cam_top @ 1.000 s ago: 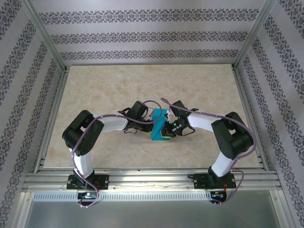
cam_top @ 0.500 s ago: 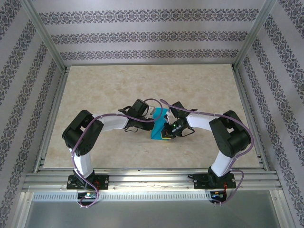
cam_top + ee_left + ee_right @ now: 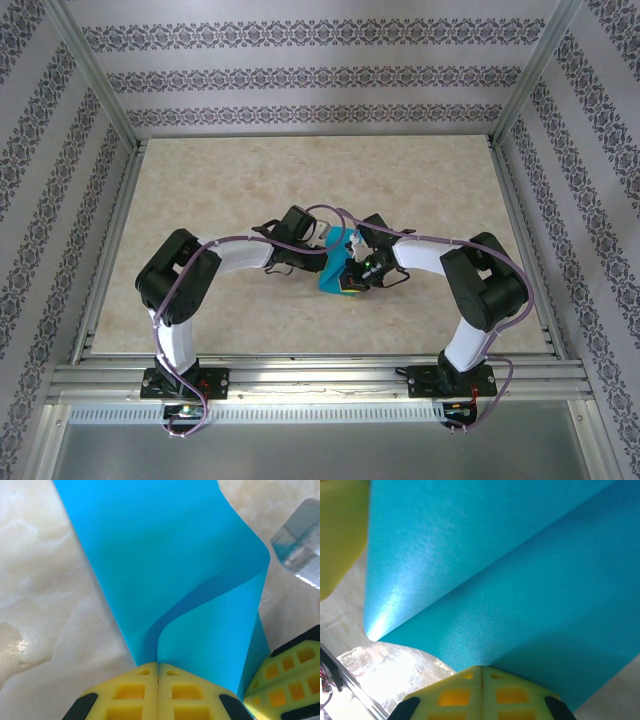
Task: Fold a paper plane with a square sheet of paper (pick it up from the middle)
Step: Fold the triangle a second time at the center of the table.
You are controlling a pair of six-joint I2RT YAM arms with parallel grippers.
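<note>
- Left jaws: clenched on the square sheet of paper (image 3: pixel 165 555), with the paper caught in the seam where the yellow pads (image 3: pixel 135 692) meet.
- Right jaws: also clenched on the sheet, closed at the foot of a diagonal crease.
- Location: the sheet is held mid-table (image 3: pixel 250 180) between my two wrists.
- Change: over the last second my left wrist has edged in toward the right one. From above the sheet now looks narrower and more bunched.
- Meaning: I judge a flap is being carried over. It is not yet pressed flat, and there is no dart shape so far.
- Edges: the left wrist view shows one flap bowing over in a soft curl with no crease in it.
- Room: my wrists are crowded together over the paper. Open table lies all round, and the side rails (image 3: pixel 522 250) are well apart from the work.
</note>
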